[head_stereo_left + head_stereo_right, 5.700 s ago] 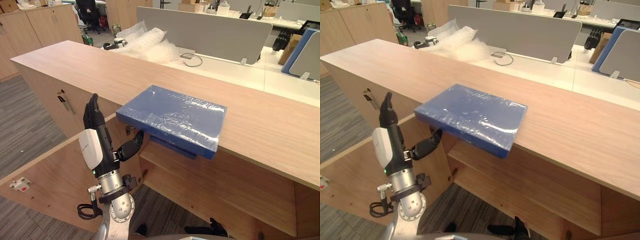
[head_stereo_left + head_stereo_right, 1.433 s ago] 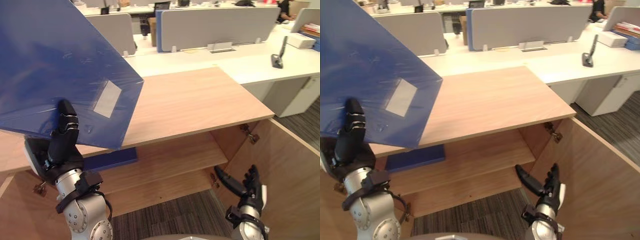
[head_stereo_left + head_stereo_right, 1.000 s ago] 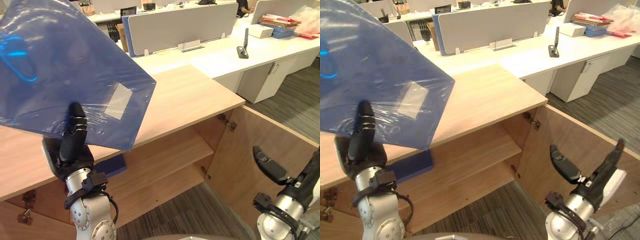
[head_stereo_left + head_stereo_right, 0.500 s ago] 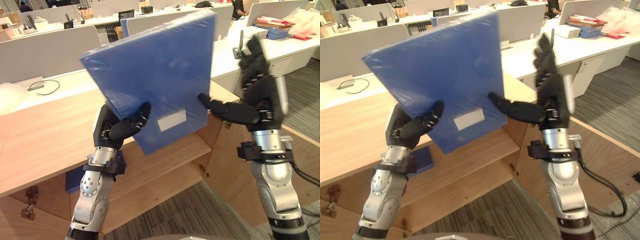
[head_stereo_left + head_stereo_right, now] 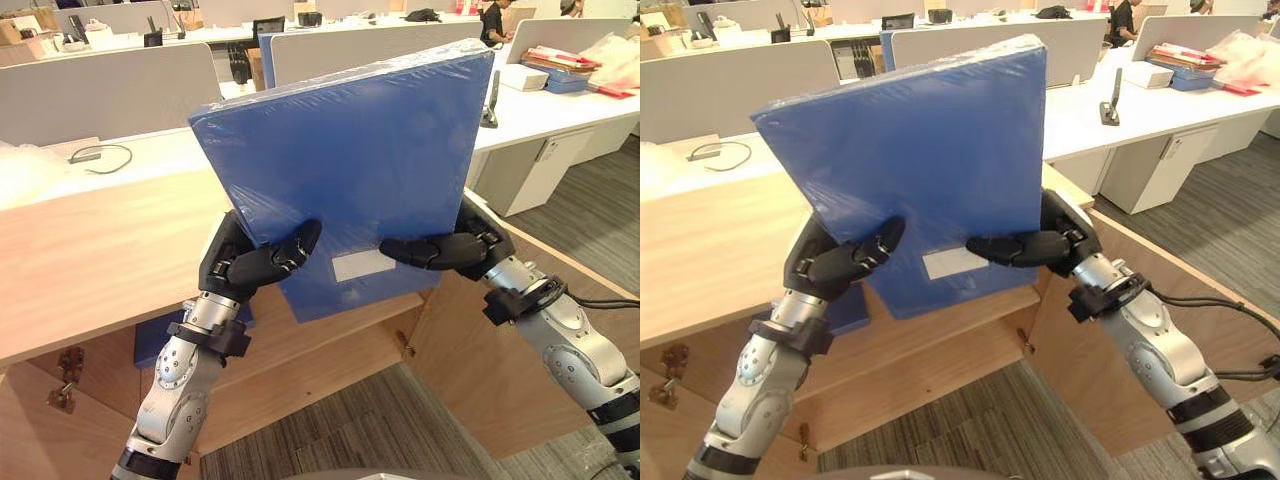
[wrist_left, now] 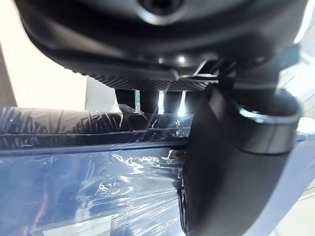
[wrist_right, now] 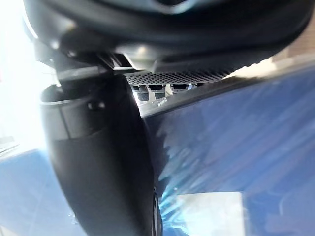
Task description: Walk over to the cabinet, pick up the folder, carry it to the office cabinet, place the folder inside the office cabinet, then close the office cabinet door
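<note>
The blue plastic-wrapped folder [image 5: 350,160] stands nearly upright in the air in front of me, above the open office cabinet. My left hand [image 5: 255,265] is shut on its lower left edge, thumb across the front face and fingers behind. My right hand [image 5: 450,250] is still open around the lower right edge, its thumb lying beside the white label [image 5: 362,265]. In the left wrist view the thumb [image 6: 231,162] presses on the wrapped folder [image 6: 74,191]. The right wrist view has the thumb [image 7: 103,162] on the folder's face [image 7: 236,147].
The wooden cabinet top [image 5: 90,250] runs to the left, with a shelf [image 5: 330,325] below it and another blue folder [image 5: 155,338] lying on that shelf. The cabinet door [image 5: 480,370] stands open at the right. Office desks with grey partitions [image 5: 100,90] lie behind.
My right hand has come up from low beside the cabinet and reached the folder's lower right edge. The folder now stands more upright and slightly higher.
</note>
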